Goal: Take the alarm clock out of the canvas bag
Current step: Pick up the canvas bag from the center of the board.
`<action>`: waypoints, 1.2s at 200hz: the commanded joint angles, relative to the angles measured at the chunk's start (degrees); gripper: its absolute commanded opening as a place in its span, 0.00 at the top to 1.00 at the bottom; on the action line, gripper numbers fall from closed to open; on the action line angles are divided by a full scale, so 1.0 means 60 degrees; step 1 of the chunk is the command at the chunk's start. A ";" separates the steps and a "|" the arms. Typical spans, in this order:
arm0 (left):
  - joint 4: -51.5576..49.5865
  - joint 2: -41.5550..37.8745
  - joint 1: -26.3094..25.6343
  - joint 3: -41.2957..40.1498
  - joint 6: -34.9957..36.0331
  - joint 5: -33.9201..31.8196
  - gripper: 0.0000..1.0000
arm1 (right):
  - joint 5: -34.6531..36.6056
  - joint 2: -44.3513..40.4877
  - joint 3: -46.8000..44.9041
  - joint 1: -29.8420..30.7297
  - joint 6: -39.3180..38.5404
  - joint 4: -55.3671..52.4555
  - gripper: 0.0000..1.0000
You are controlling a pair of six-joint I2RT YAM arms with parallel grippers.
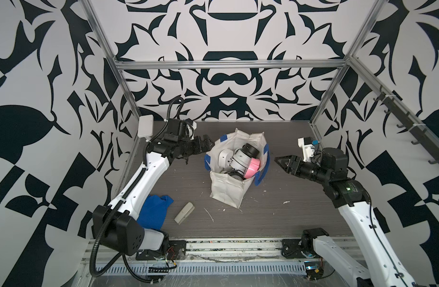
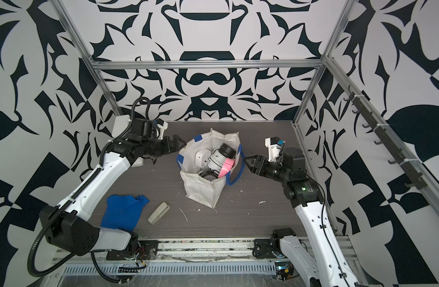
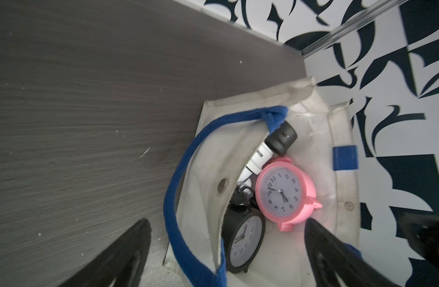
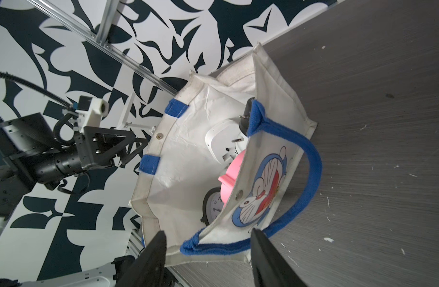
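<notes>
The left gripper [image 3: 227, 221] holds its black jaws wide apart. One jaw shows over the grey wood-grain table [image 3: 89, 124], the other over the mouth of the off-white canvas bag with blue strap handles [image 3: 211, 159]. The pink round alarm clock [image 3: 283, 191] lies inside the bag, just ahead of that second jaw. The black round alarm clock [image 3: 245, 238] sits deeper, between the two jaws.

The right gripper [image 4: 208, 231] has its jaws partly apart and clamps nothing. The bag's rim and one blue handle end lie just ahead between them. In both top views its fingertips sit just beside the bag's handle.
</notes>
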 commanded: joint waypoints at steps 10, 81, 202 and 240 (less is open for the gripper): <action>-0.0696 0.0487 -0.0296 0.0116 0.0301 0.0022 0.06 | 0.0466 0.0193 0.0687 0.0514 -0.0280 -0.0687 0.46; 0.0111 0.1101 -0.0503 -0.0157 -0.0022 0.0399 0.68 | 0.2013 0.1471 0.1542 0.3211 -0.0185 -0.0439 0.50; -0.1264 -0.0535 -0.0532 0.0972 0.0359 -0.1426 1.00 | 0.2285 0.1992 0.2211 0.4085 0.0116 -0.0178 0.56; -0.1272 -0.0612 -0.0704 0.1020 0.0208 -0.1497 1.00 | 0.2438 0.2060 0.2159 0.4132 0.0115 -0.0179 0.57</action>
